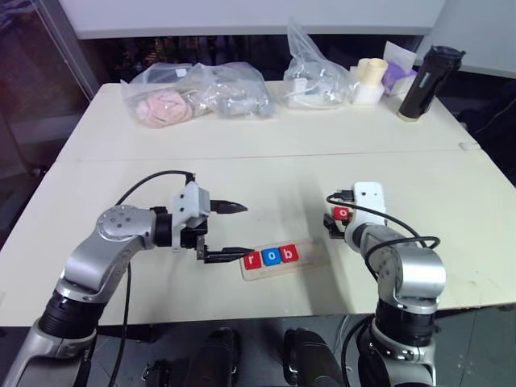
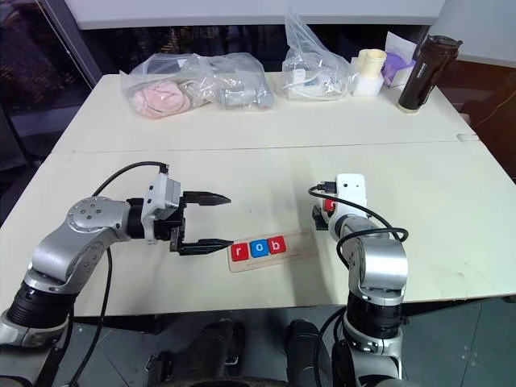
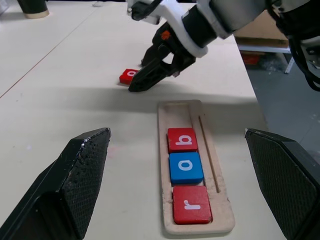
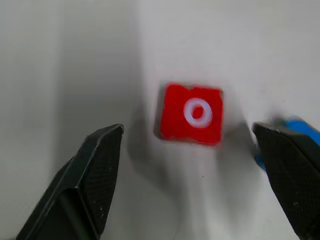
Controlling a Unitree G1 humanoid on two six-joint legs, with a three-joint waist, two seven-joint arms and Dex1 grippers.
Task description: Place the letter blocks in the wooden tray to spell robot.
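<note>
Left hand [image 1: 227, 231] and right hand [image 3: 142, 82], both fingers spread wide.

1. The surface [image 1: 242, 169] is a pale cream tabletop with a seam running across its middle.
2. The wooden tray [image 1: 313, 256] lies flat near the front edge and holds three letter blocks in a row.
3. A red "o" block [image 4: 192, 113] lies flat on the surface to the right of the tray, apart from it, with a blue block [image 4: 300, 126] just beside it.
4. Along the far edge rest two clear plastic bags [image 1: 193, 93] with contents, a third bag [image 1: 314, 72], a cream cup [image 1: 370, 81], a purple packet [image 1: 399, 74] and a black bottle [image 1: 427, 81].
</note>
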